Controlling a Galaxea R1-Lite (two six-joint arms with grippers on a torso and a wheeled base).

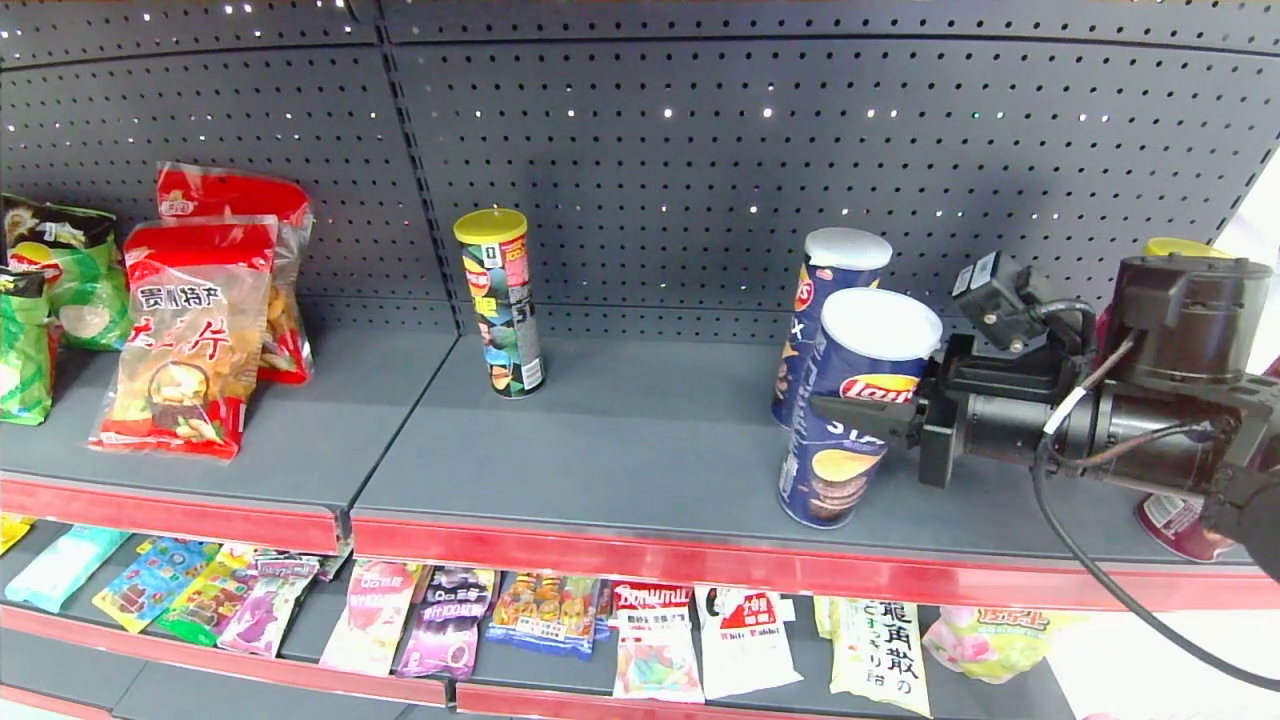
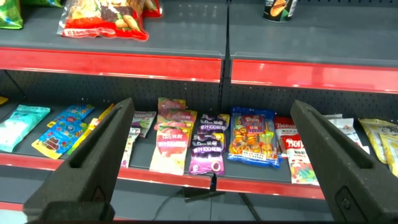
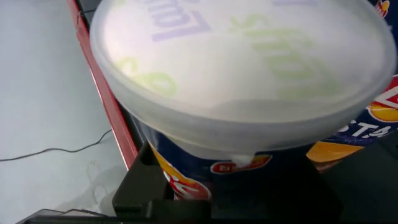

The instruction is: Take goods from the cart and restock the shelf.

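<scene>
Fingers (image 1: 858, 412) of right gripper (image 1: 874, 402) clamp blue can (image 1: 845, 480) on shelf (image 1: 620, 440); left gripper (image 2: 211, 149) splayed wide.

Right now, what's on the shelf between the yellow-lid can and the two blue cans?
Nothing. The head view shows bare grey shelf from the yellow-lid can across to the front blue can and the back blue can.

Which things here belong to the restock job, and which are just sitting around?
Job: blue chip can in right gripper; shelf; second blue can behind it.
Bystanders: yellow-lidded can; red snack bags; green bags; packets on lower shelf.
</scene>
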